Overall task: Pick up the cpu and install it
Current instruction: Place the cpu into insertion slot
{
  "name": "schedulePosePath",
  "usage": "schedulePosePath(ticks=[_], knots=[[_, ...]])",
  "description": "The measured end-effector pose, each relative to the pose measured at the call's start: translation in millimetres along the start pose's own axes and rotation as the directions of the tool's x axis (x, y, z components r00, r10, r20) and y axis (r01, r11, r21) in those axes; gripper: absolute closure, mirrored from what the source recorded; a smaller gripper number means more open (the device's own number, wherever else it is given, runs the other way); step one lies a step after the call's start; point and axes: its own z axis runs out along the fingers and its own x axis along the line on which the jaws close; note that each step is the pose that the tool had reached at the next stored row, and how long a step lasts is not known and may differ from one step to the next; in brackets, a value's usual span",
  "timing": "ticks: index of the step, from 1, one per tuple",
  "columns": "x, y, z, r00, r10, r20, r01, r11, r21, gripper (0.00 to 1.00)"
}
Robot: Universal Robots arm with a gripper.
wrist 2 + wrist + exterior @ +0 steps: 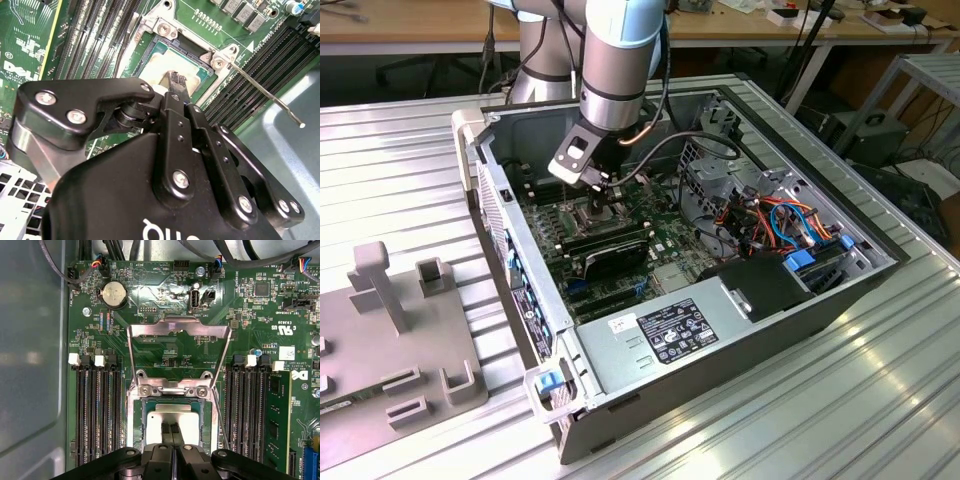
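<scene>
Inside the open computer case [720,395], on the ribbed metal bench [840,420]:

- Robot arm [620,60]: reaches down into the case from above, over the motherboard [165,295].
- Gripper [170,429]: black fingers [164,432] drawn together with only a thin seam between the tips. They grip nothing and are poised at the face of the cpu. Contact with that face cannot be told for certain. Also seen in the second wrist view [176,82] and the exterior view [603,200].
- cpu [160,415]: flat silver-grey square, lying level within the socket [202,415] on the motherboard. Visible in both wrist views [155,70].
- Load frame [177,322]: hinged metal frame, swung up and away from the socket, leaving the cpu uncovered.
- Retention lever [265,95]: thin metal rod, raised and angled away from the socket's corner.
- Memory slots [95,410]: long black rows on both sides of the socket.
- Memory module [277,415]: green stick seated in an outer slot.
- Coin cell battery [114,294]: round, on the board beyond the load frame.
- Power supply [670,335]: grey box at the case's near end.
- Grey fixture plate [390,340]: on the bench at the exterior view's left, apart from the case.
</scene>
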Motion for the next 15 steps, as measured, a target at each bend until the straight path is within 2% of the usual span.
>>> schedulePosePath(ticks=[2, 3, 9, 13, 15], knots=[[0.5, 0.4, -5.3, 1.0, 0.0, -0.0013, 0.0, 1.0, -0.0012, 0.89], [0.3, 0.3, -8.7, 1.0, 0.0, 0.0008, 0.0, 1.0, -0.0002, 0.89], [0.6, 0.8, -27.4, 1.0, 0.0, 0.0024, 0.0, 1.0, -0.0007, 0.89], [0.9, 1.1, -42.3, 1.0, 0.0, 0.0052, 0.0, 1.0, -0.0019, 0.89], [0.9, 1.1, -42.7, 1.0, 0.0, 0.006, 0.0, 1.0, -0.002, 0.89]])
